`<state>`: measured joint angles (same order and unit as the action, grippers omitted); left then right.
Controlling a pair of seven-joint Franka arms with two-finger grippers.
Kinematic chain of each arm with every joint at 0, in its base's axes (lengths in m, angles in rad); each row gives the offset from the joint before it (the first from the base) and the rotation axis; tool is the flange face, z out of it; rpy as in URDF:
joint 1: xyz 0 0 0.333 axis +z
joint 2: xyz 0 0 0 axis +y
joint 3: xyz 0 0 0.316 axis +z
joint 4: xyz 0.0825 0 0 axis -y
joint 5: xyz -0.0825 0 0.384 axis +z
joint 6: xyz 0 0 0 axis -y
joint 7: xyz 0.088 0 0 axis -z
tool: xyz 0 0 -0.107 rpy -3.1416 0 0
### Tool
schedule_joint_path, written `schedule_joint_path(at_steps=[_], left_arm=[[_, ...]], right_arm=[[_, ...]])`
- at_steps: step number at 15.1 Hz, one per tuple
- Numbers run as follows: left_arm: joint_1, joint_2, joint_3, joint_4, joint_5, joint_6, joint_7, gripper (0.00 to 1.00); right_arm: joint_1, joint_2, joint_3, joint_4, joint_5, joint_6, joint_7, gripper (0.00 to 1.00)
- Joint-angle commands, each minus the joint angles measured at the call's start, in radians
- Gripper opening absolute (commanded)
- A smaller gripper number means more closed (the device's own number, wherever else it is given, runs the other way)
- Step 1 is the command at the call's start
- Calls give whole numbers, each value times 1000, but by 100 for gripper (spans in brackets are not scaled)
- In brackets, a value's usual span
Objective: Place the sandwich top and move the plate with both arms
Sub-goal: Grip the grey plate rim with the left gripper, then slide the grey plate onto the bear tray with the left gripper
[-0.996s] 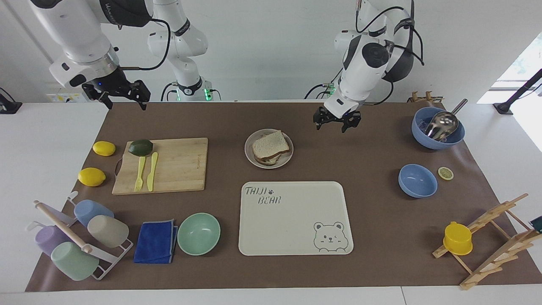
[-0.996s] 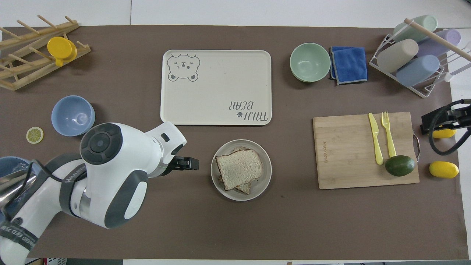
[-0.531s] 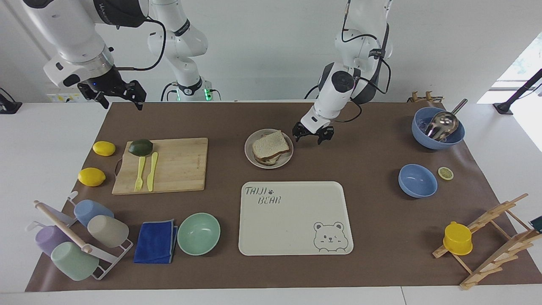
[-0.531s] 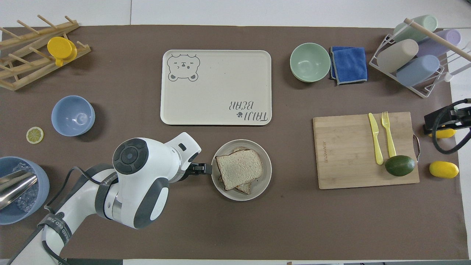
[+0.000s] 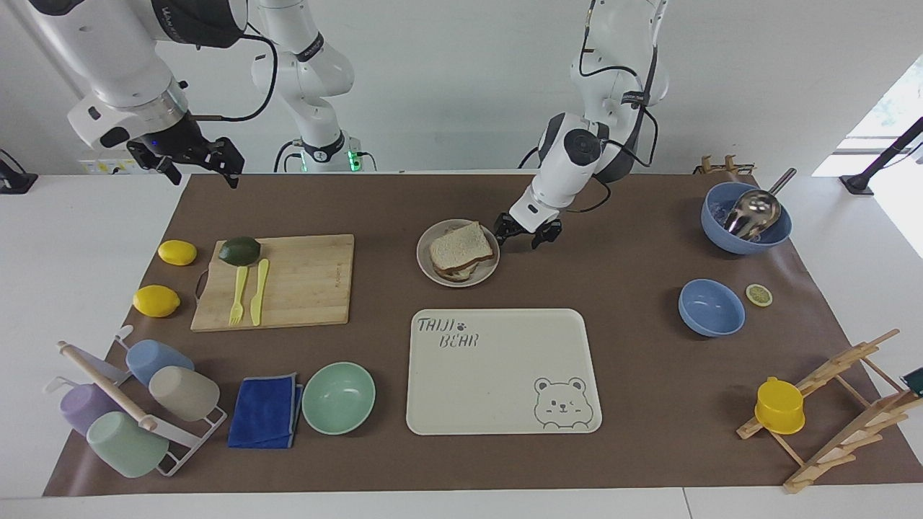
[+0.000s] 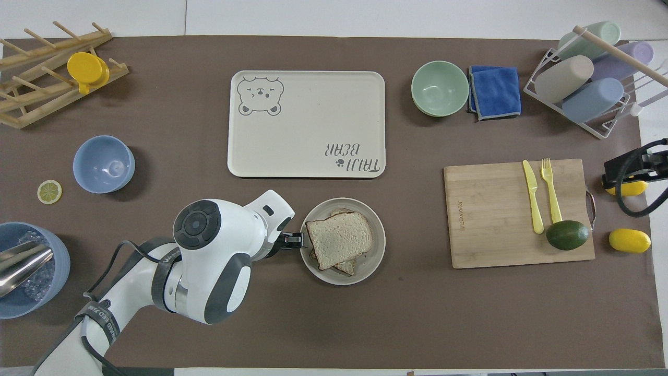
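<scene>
Black two-finger left gripper (image 5: pixel 525 238) is lowered, fingers apart, at the rim of the small round beige-grey plate (image 5: pixel 427 268) near the brown mat's middle; contact cannot be told. On it the pale brown-crusted sandwich top (image 5: pixel 460 247) is laid. Black right gripper (image 5: pixel 193 160) is held open over the mat's side edge.

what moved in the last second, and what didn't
The left gripper came down from over the bare mat to the plate rim at the left arm's end. The right gripper barely moved. Plate and sandwich top stayed put.
</scene>
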<state>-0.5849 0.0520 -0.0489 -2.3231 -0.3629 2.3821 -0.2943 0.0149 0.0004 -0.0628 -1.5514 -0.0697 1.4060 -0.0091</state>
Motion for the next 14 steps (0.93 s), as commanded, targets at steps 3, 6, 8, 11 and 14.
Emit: schedule_joint_path(at_steps=[3, 6, 8, 11, 14], left_arm=[[-39, 22, 15, -9, -47, 61, -6, 66], [-49, 28, 15, -9, -68, 80, -6, 60], [-49, 28, 15, -7, -68, 80, -6, 53], [-50, 28, 15, -7, -70, 80, -5, 39], [-52, 28, 14, -7, -70, 80, -5, 26]], right_arm=[[-18, -17, 8, -21, 11, 21, -20, 100], [-15, -17, 8, -19, 11, 37, -25, 100], [-16, -16, 8, -19, 10, 42, -28, 100], [-10, -16, 9, -18, 8, 41, -29, 100], [-10, -16, 9, -18, 10, 42, -31, 100]])
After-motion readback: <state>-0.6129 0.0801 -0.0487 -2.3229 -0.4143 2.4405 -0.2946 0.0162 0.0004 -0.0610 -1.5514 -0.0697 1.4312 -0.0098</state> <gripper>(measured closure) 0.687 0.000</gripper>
